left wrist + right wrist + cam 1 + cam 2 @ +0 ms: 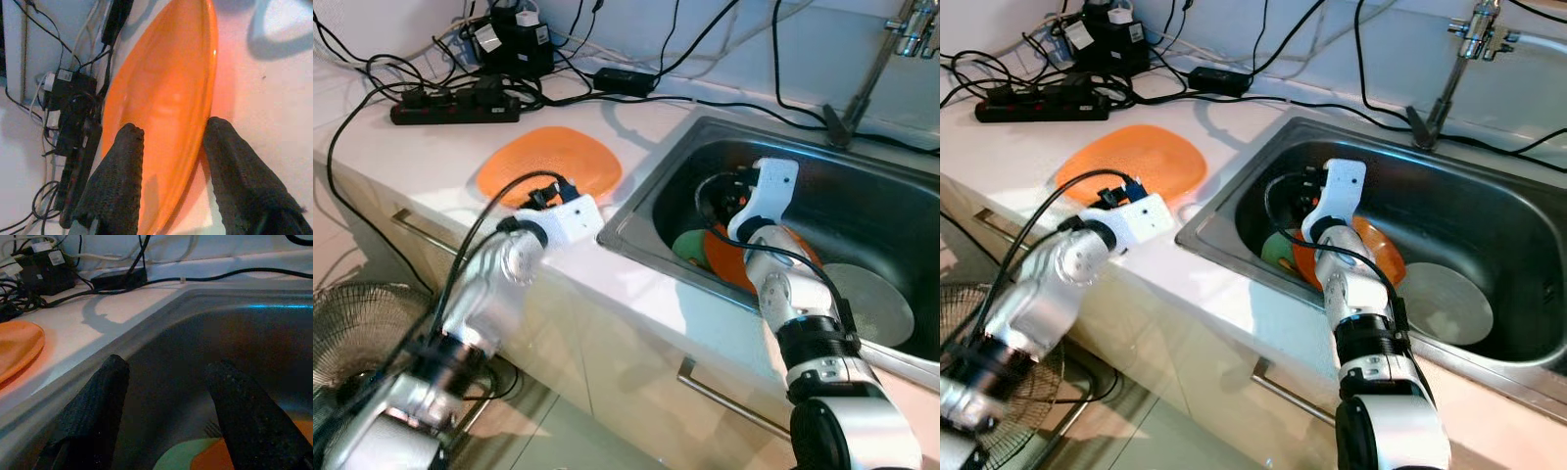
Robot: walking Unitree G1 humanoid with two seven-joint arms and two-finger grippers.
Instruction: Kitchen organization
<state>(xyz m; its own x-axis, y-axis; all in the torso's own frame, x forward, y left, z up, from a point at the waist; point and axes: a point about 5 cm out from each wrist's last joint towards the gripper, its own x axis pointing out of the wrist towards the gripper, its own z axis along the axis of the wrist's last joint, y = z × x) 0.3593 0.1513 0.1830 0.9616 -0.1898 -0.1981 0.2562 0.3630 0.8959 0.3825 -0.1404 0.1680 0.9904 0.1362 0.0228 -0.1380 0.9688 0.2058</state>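
A white tabletop (431, 147) holds a steel sink (646, 211) with a faucet (886, 59) at 1 o'clock. A power strip (455, 106) and cables lie at 11 o'clock; a fan (357, 323) stands on the floor at 8 o'clock.

Count: one orange plate (548, 162) on the tabletop; three plates in the sink: one orange (1376, 245), one green (1278, 250), one grey (1445, 304).

The left gripper (168, 181) has its fingers spread at the plate's near edge, holding nothing. The right gripper (166, 416) is spread inside the sink, empty.
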